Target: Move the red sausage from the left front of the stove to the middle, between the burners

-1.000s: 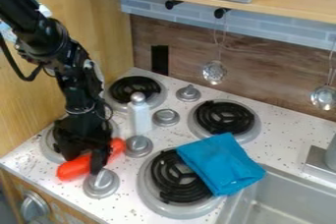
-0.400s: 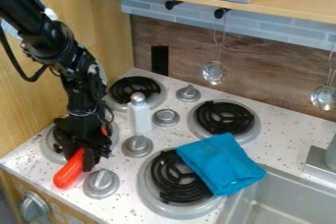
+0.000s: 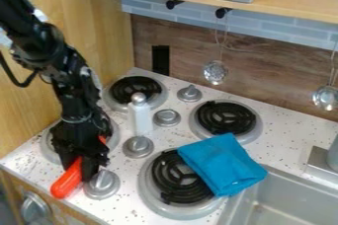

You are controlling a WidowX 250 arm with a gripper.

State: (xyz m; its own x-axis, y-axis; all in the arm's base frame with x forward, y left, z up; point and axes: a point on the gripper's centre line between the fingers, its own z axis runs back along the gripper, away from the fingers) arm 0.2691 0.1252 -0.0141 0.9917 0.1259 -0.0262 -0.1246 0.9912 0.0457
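1. The orange-red, rounded, long thing (image 3: 64,185) lies at a slant at the stove's front left corner, its near end bare. It looks light, stiff and smooth (toy plastic, I'd guess), so it could roll or slip; its middle, squeezed across the narrow width, seems the best hold.
2. The black gripper (image 3: 78,170) is down over that middle. Whether it is clamped on the thing or only around it, I cannot tell.
3. Just right of them is 1 gray knob (image 3: 102,184), likely hard and fixed, leaving little room on that side.
4. Farther right and back, 1 white bottle (image 3: 141,118) stands upright.
5. Rightmost, 1 soft-looking blue cloth (image 3: 221,164) overlaps a black burner (image 3: 173,182).
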